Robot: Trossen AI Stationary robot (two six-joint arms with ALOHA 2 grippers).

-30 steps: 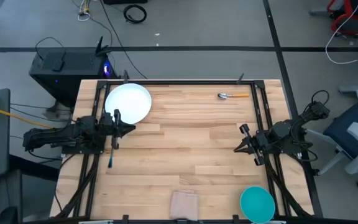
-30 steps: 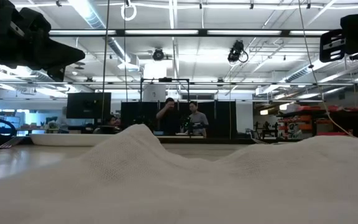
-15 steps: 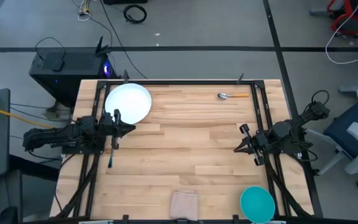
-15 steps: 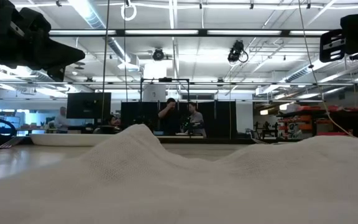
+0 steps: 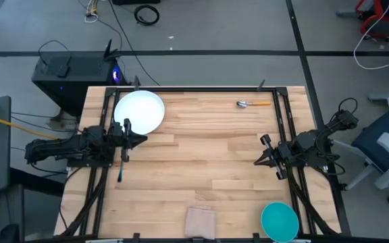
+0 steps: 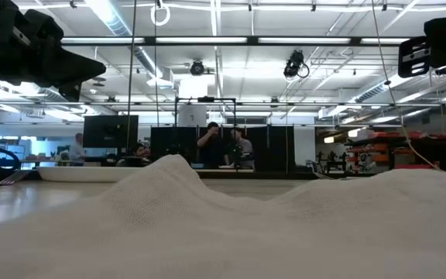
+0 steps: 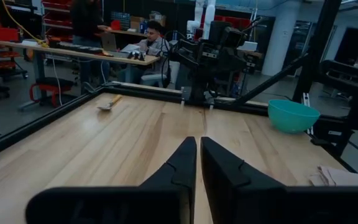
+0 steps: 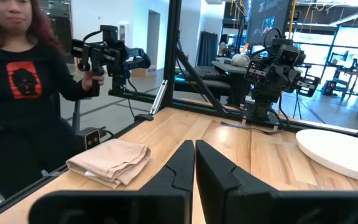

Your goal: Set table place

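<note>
Nothing of the place setting has been put together yet. The left gripper [image 5: 142, 140] is held above the table [image 5: 201, 169] at its left side, with its two fingers pressed together and nothing between them. The white plate [image 5: 140, 111] is seen just beside this gripper, toward the far edge, and the blue-handled fork [image 5: 121, 170] lies close to it on the near side. The right gripper [image 5: 257, 160] is held at the right side of the table, its fingers also together and nothing gripped. The teal bowl [image 5: 279, 221] is found near this gripper, at the near right corner, and the orange-handled spoon [image 5: 253, 104] is well apart from it, by the far edge. A folded cloth [image 5: 199, 220] is laid at the near edge, between the two arms. So all five things are spread out, and each is left to be picked up and brought to one place.

Against the earlier frame, nothing on the table is seen to be moved, and both arms are kept as they were; only the people far off in the room are shifted a little
</note>
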